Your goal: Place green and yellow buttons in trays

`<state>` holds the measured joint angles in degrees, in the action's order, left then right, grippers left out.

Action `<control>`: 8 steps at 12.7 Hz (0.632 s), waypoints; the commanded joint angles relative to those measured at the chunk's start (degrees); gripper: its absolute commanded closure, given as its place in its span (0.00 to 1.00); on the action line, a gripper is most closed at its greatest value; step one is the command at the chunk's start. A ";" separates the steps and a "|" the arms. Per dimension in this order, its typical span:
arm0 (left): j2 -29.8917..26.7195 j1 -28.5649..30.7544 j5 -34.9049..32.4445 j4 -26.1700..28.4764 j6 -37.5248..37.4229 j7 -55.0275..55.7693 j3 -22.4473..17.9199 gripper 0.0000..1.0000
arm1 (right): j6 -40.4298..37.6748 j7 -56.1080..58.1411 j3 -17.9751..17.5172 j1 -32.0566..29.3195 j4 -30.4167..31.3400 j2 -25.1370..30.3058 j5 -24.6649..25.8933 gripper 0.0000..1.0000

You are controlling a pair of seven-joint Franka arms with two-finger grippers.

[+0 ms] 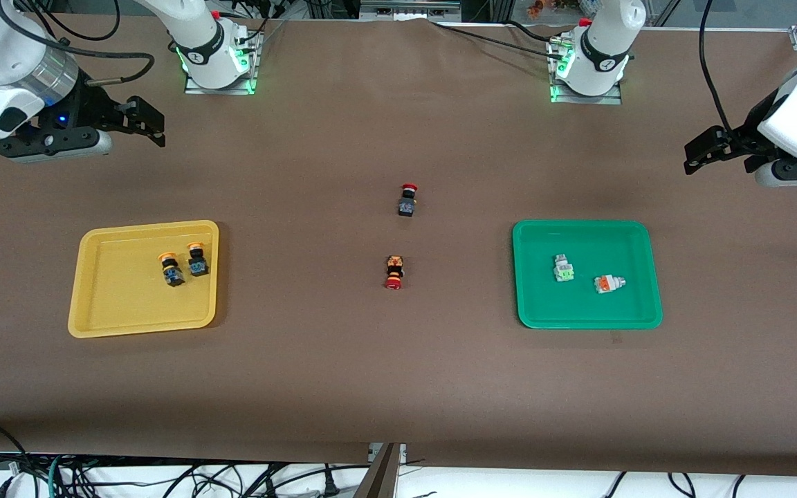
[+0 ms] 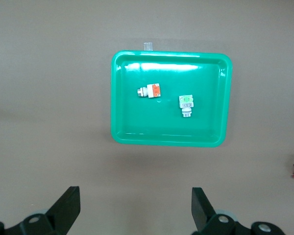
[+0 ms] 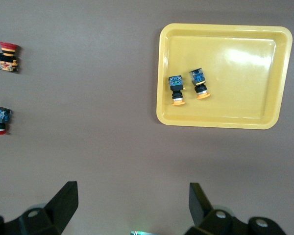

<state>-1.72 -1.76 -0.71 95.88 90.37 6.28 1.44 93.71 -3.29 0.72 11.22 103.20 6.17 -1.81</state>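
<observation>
1. The yellow tray is seen on the brown desk toward the right arm's end; the green tray lies toward the left arm's end, well apart from it.
2. Two black-bodied buttons are held in the yellow tray, lying just beside each other on its floor – the first yellow-capped button a little nearer the front camera, the second yellow-capped button beside it. Both are also shown in the right wrist view, at and.
3. Two whitish square-bodied buttons are found in the green tray, close together but apart: the green-faced button and the orange-faced button. They are shown in the left wrist view as well, at and.
4. Between the trays, on the bare desk, two red-capped buttons are left: one red button farther from the front camera, the other red button nearer to it.
5. The right hand is held in the air over bare desk near the right arm's end, fingers spread wide – nothing is gripped.
6. The left hand is held over bare desk near the left arm's end, fingers likewise parted wide and empty.
</observation>
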 commanded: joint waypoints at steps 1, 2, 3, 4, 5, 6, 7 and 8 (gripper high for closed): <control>0.57 0.00 0.45 -1.05 -1.50 -1.45 -0.03 0.00 | -0.20 0.57 -3.44 -3.66 -3.77 -2.64 0.49 0.01; 0.57 0.00 0.45 -1.04 -1.68 -1.36 -0.03 0.00 | -0.98 0.74 -3.44 -3.66 -6.84 -5.00 0.57 0.01; 0.57 0.00 0.45 -1.13 -1.68 -1.45 -0.03 0.00 | -2.03 1.01 -3.44 -3.66 -7.83 -5.90 0.57 0.00; 0.66 -0.08 0.45 -1.13 -1.68 -1.36 -0.03 0.00 | -2.30 0.66 -3.35 -3.66 -7.84 -5.82 0.66 0.00; 0.57 -0.08 0.45 -1.13 -1.68 -1.36 -0.03 0.00 | -2.22 0.66 -3.35 -3.66 -7.93 -5.91 0.66 0.00; 0.66 -0.08 0.45 -1.13 -1.68 -1.36 -0.03 0.00 | -2.22 0.66 -3.27 -3.75 -8.01 -5.99 0.75 0.00; 0.66 -0.08 0.45 -1.13 -1.77 -1.36 -0.03 0.00 | -2.22 0.74 -3.18 -3.84 -8.01 -5.99 0.75 0.01; 0.66 -0.08 0.45 -1.13 -1.68 -1.36 -0.03 0.00 | -2.39 0.92 -3.09 -3.84 -8.01 -5.91 0.84 0.00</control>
<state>-1.50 -1.78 -0.71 95.86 89.72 6.20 1.47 93.00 -3.27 -1.58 8.40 96.74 0.48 -1.78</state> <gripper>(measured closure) 0.000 0.004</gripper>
